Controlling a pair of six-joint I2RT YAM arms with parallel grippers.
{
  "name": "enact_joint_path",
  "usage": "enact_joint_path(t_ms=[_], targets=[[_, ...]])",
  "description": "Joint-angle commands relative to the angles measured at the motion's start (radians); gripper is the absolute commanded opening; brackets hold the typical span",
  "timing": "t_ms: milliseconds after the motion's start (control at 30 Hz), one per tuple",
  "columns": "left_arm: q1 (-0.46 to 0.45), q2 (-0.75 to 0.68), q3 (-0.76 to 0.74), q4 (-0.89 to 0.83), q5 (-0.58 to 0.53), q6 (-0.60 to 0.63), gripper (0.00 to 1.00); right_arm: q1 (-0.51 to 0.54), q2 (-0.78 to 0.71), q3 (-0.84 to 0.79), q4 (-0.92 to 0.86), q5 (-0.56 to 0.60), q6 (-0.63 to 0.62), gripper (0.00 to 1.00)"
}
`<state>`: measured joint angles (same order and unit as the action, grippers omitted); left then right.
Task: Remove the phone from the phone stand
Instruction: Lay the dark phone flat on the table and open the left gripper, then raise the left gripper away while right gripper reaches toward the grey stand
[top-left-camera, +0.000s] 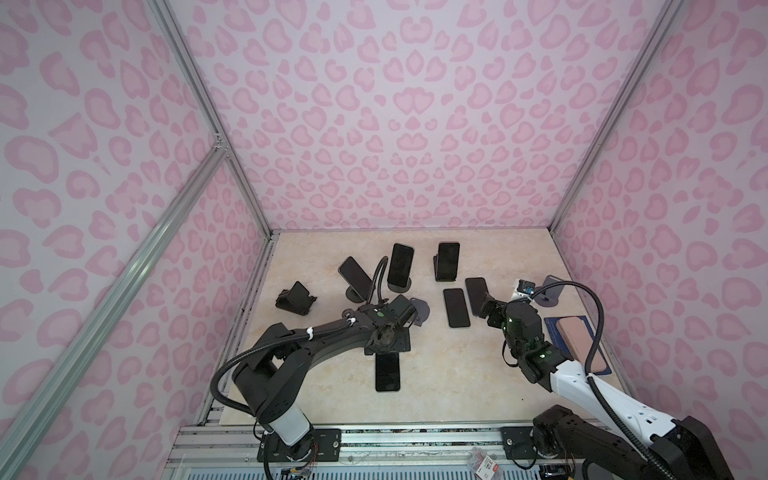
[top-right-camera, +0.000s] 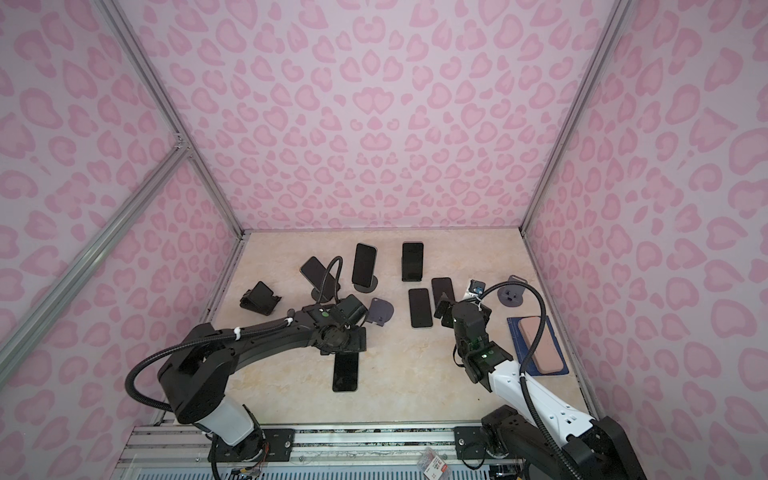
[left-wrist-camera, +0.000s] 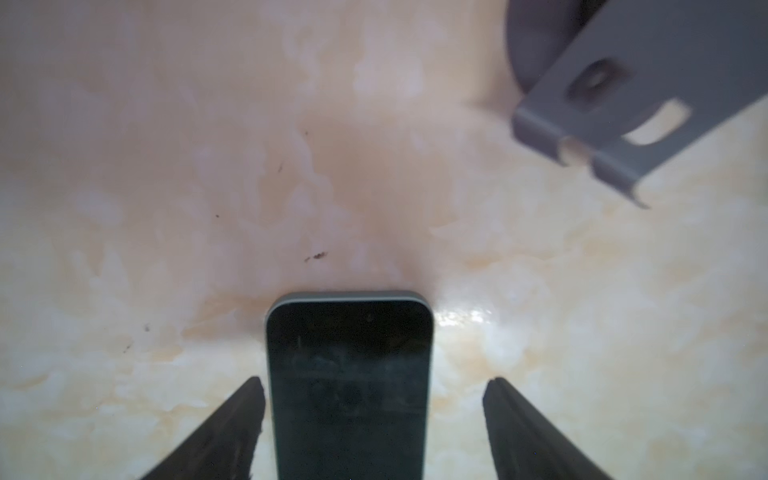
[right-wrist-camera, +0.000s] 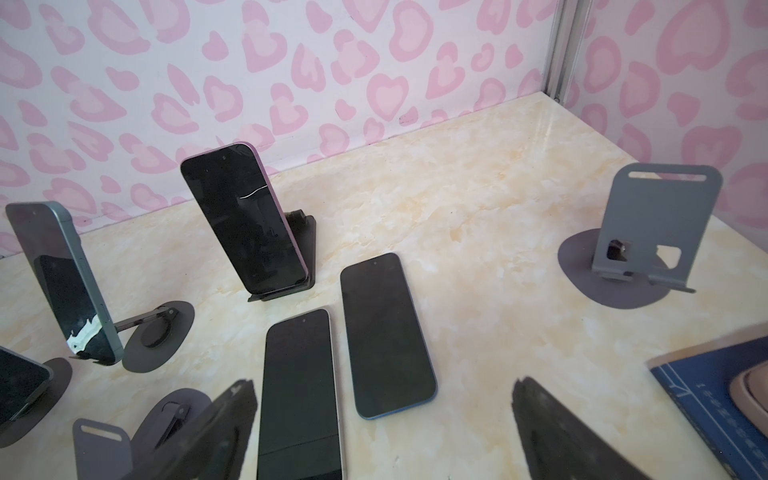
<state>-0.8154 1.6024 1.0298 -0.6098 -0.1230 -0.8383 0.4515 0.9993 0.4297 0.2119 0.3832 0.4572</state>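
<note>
Now, with the phone (left-wrist-camera: 349, 386) lying flat on the table (top-left-camera: 457, 374) toward the middle of its front edge, beside the empty grey stand (left-wrist-camera: 648, 83), I'd spread the parted left jaws wider, then lift straight up, while the right jaws hang wide.

marble tabletop (top-left-camera: 457, 374) | flat phones (top-left-camera: 456, 307) | phone stands (top-left-camera: 296, 300) | blue mat (top-right-camera: 514, 332)

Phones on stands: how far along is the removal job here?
Done: two phones lie flat mid-table. In hand: the left gripper, jaws apart, straddles a third phone lying flat near an empty grey stand. Left: three phones sit on stands at the back. The right gripper is open, holding nothing.
</note>
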Motion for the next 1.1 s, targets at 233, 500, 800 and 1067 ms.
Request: enact_joint_path(t_ms=[233,500,800,1067], targets=[[0.000,-0.363,0.187,0.000,-0.229,0.281,0.92,0.015,0.059,0.051,-0.044,0.008,0.014,0.98],[0.022,-0.532,0.161,0.295,-0.538,0.503,0.97,0.242,0.154,0.241,-0.173,0.196,0.018,0.99],[0.175,-0.607,0.037,0.362,-0.514,0.356,0.97,0.380,0.464,0.498,-0.301,0.247,0.093,0.99],[0.268,-0.616,0.012,0.341,-0.461,0.251,0.96,0.437,0.732,0.797,-0.431,0.270,0.191,0.99]])
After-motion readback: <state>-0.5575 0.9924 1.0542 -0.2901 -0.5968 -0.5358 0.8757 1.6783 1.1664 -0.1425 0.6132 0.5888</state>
